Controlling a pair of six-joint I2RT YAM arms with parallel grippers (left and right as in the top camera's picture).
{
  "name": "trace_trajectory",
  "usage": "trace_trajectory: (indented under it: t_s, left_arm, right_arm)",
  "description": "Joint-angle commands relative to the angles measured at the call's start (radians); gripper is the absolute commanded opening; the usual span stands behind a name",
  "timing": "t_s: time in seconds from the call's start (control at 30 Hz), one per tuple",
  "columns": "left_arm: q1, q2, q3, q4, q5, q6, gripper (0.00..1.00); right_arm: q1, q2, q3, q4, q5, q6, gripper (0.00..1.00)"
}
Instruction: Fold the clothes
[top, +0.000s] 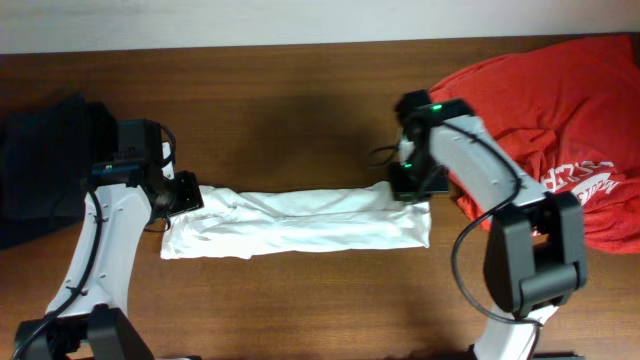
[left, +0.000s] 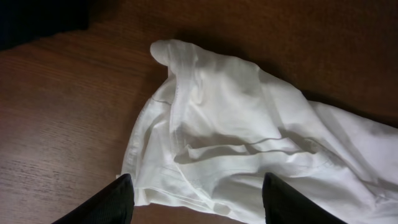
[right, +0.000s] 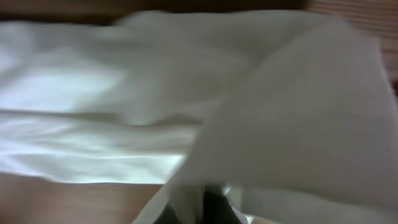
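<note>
The white T-shirt (top: 300, 222) lies folded into a long narrow strip across the middle of the wooden table; its graphic is hidden. My left gripper (top: 186, 195) is at the strip's left end. In the left wrist view its fingers (left: 199, 208) are wide open, just over the near edge of the bunched white cloth (left: 224, 124), holding nothing. My right gripper (top: 410, 184) is at the strip's right end. In the blurred right wrist view, white cloth (right: 280, 112) rises over the dark jaws (right: 214, 208), which appear shut on a fold of it.
A red shirt with white print (top: 560, 110) lies heaped at the back right, close behind my right arm. Black garments (top: 40, 160) lie at the left edge beside my left arm. Bare wood (top: 300, 310) shows in front of the strip.
</note>
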Motion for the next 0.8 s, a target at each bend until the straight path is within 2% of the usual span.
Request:
trace_trajectory:
  t_s: [0.0,0.13,0.53,0.63,0.67,0.7,0.77]
  left_arm:
    - [0.0,-0.007,0.006,-0.001,-0.007,-0.001,0.66]
    - [0.0,-0.007,0.006,0.0,-0.007,-0.002,0.66]
    - [0.0,-0.007,0.006,0.0,-0.007,-0.002,0.66]
    - [0.0,-0.007,0.006,0.001,-0.007,-0.002,0.66]
    - [0.0,-0.007,0.006,0.0,-0.007,-0.002,0.66]
    - [0.0,-0.007,0.006,0.001,-0.007,-0.002,0.66]
    - [0.0,-0.007,0.006,0.0,-0.007,-0.002,0.65]
  right_arm:
    - [0.119,-0.017,0.011,0.05,-0.022,0.09,0.04]
    - [0.24,-0.017,0.011,0.135,-0.044,0.115,0.04]
    - [0.334,-0.016,0.011,0.198,-0.085,0.106,0.05]
    - [0.34,-0.016,0.011,0.198,-0.096,0.106,0.14]
    - [0.34,-0.016,0.011,0.198,-0.109,0.106,0.36]
    - [0.34,-0.016,0.011,0.202,-0.123,0.105,0.64]
    - [0.34,-0.016,0.011,0.205,-0.122,0.103,0.64]
